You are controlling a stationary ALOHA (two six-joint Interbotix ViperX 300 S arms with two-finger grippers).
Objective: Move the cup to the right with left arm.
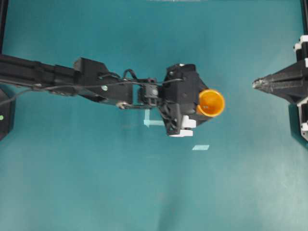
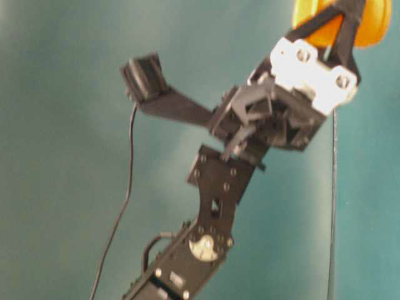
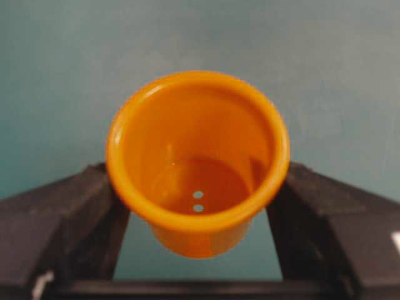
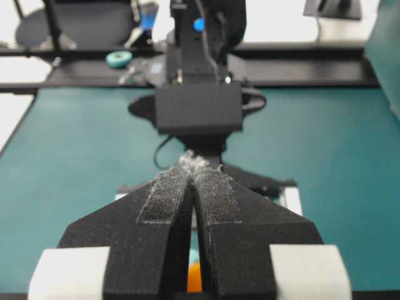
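The cup (image 1: 211,102) is a small round yellow-orange cup with a darker orange inside, a little right of the table's middle. My left gripper (image 1: 199,109) is shut on it. In the left wrist view its two black fingers (image 3: 62,219) press on either side of the cup (image 3: 197,156), just under the rim. From table level the cup (image 2: 375,25) shows behind a black finger (image 2: 340,28). Its base is clear of the table. Off to the cup's right, my right gripper (image 1: 255,84) is shut and holds nothing, its tips (image 4: 195,164) pointing at the left arm.
Two pale tape marks lie on the teal table, one (image 1: 154,122) under the left wrist and one (image 1: 200,147) nearer the front. Black frame posts stand at the table's corners (image 1: 304,19). A tape roll (image 4: 119,59) lies beyond the table's far edge.
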